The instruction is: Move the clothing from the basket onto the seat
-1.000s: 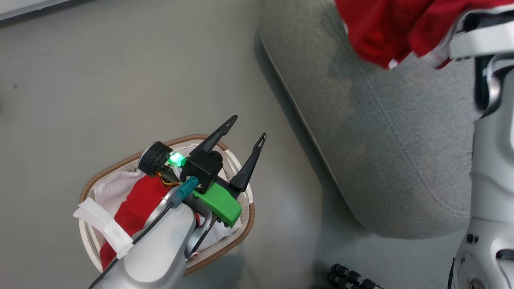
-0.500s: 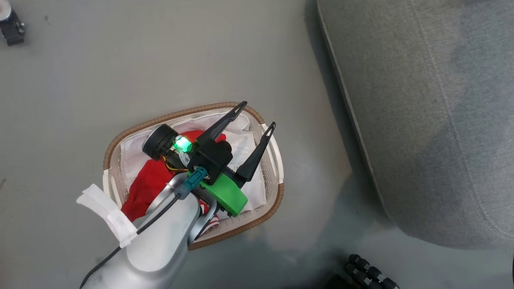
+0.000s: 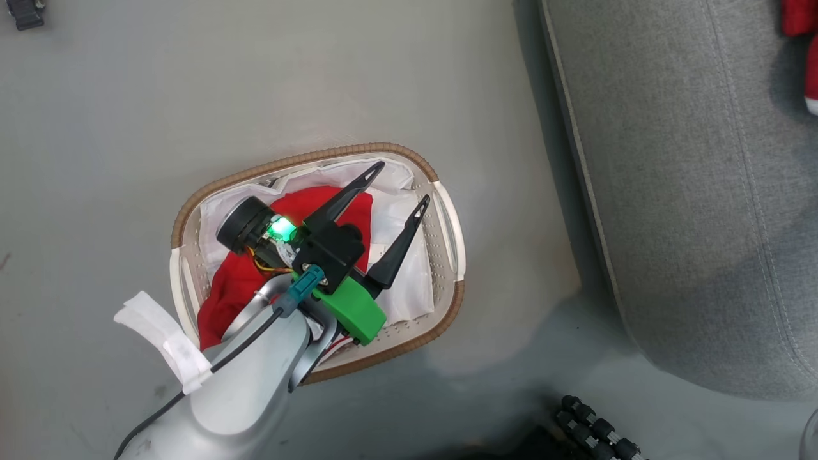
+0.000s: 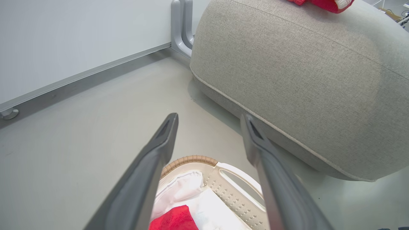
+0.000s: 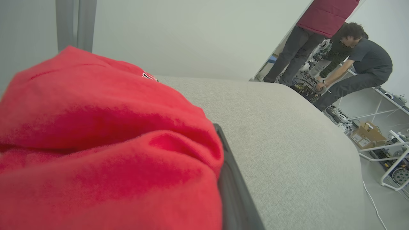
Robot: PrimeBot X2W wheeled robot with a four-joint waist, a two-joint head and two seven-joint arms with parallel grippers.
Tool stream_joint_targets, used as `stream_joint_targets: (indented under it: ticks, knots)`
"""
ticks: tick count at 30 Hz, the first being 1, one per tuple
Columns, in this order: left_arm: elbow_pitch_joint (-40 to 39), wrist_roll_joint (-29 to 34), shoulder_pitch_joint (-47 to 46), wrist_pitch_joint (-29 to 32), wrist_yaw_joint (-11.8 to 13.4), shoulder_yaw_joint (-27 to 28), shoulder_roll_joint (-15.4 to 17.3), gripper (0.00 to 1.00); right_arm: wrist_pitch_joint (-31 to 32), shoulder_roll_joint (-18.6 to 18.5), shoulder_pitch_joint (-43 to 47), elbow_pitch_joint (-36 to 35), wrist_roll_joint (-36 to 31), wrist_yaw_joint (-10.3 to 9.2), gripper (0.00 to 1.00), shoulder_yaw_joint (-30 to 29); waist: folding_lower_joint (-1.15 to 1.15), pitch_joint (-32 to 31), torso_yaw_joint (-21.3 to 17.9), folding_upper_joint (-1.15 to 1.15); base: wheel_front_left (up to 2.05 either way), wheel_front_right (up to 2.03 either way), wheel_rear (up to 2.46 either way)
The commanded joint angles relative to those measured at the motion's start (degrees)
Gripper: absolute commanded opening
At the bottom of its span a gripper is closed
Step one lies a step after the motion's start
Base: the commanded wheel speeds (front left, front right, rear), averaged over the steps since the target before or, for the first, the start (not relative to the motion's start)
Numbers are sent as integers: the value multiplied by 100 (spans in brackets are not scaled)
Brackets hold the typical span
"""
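Observation:
The basket [image 3: 307,156] stands on the floor, with red clothing [image 3: 233,287] lying on its white lining. Above it hangs my left gripper [image 3: 402,182], open, with nothing between its fingers. In the left wrist view that gripper [image 4: 210,117] points over the basket's rim [image 4: 191,158] toward the seat [image 4: 303,80], and red clothing [image 4: 174,218] shows below. The grey seat [image 3: 690,191] is on the right, with red clothing [image 3: 802,19] at its far edge. My right gripper [image 5: 214,134] is shut on a bunched red garment [image 5: 96,143] just above the seat [image 5: 287,143].
A black ribbed part [image 3: 594,428] lies on the floor near the seat's corner. A wall with a baseboard [image 4: 80,76] and a grey post [image 4: 182,28] stand behind the seat. Three people [image 5: 351,64] work beyond it, among boxes and cables.
The head camera has swung, so the basket now sits higher and further right in the picture. The right arm with its red garment has left the top right. My left gripper stays open over the basket.

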Motion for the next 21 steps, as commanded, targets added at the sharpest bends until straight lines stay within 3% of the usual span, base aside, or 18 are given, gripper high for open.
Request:
stream_joint_targets:
  ticks: [1, 3, 4, 5, 9, 21]
  knots:
    - [-14, -20, 64, 0, 23, -8, 61, 100, -13, 66, 140, 13, -16, -6, 0, -61, -1, -23, -35, 0, 0, 0, 0]
    - [-13, -42, 79, 8, 26, -20, 70, 100, -12, 121, 278, -34, -7, -6, 21, -108, -1, -49, -62, 0, 0, 0, 0]
    - [-6, -53, 88, 10, 30, -27, 69, 100, -12, 161, 362, -66, 3, -6, 67, -123, -1, -70, -78, 0, 0, 0, 0]
    - [6, -58, 98, 9, 33, -32, 68, 100, -13, 194, 431, -83, 11, -6, 100, -122, -1, -93, -89, 0, 0, 0, 0]
    - [51, -101, 162, -3, 41, -47, 59, 100, -12, 299, 733, -84, 156, -6, 100, -110, -1, -219, -120, 0, 0, 0, 0]
    - [255, -371, 426, -102, 125, 111, 40, 100, -12, 784, 2069, -441, 485, -6, 100, 812, -1, -828, -223, 0, 0, 0, 0]
